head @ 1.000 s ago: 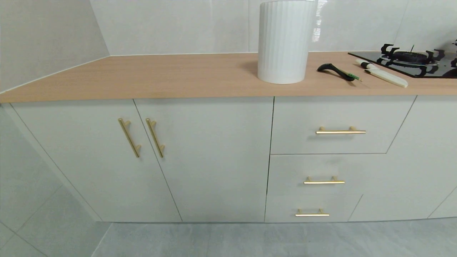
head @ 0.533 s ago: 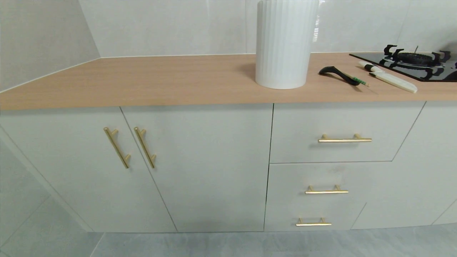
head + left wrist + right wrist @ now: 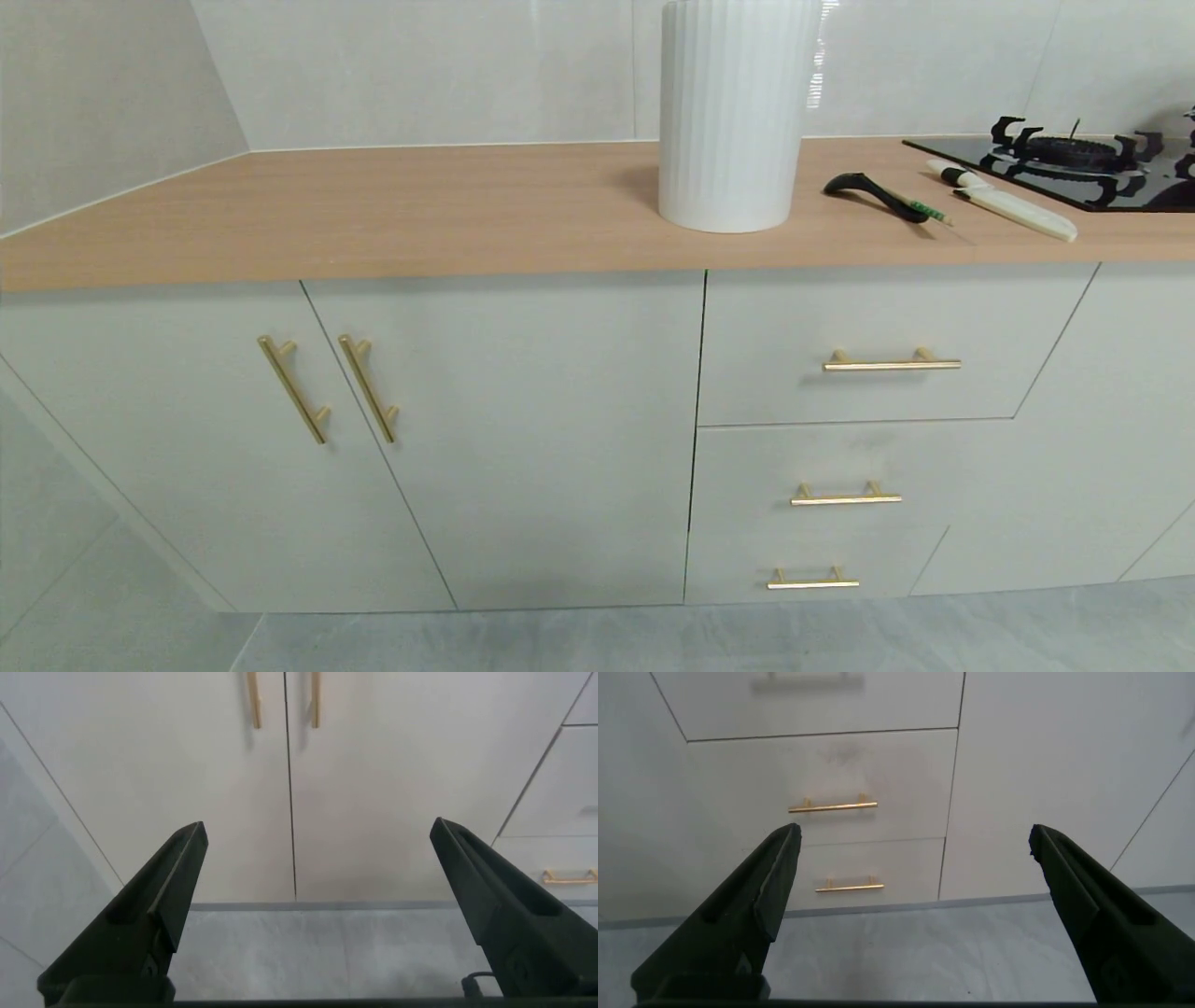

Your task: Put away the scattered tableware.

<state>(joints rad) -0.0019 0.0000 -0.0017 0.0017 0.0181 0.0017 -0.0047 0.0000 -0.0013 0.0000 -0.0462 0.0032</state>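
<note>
- Tableware lies loose on the wooden surface, toward the robot's right: a black-handled utensil, a thin green-banded stick at its end, and a long white utensil just beside them. Whether the stick is joined to the black handle I cannot tell.
- The long white utensil lies alongside the near edge of a black stove; whether it touches the stove is unclear.
- A tall white ribbed container stands upright on the surface, near the black-handled utensil but apart from it, on that utensil's left.
- Under the surface are two cupboard doors whose upright gold handles sit side by side. Right of the doors is a stack of three drawers, each with a level gold bar.
- The left hand is spread wide and holds nothing. It sits low in front of the cupboard doors, and the seam between them runs down between its fingers to the grey floor.
- The right hand is likewise spread wide and empty. It faces the lower drawers, with two gold bars ahead of it, one above the other.
</note>
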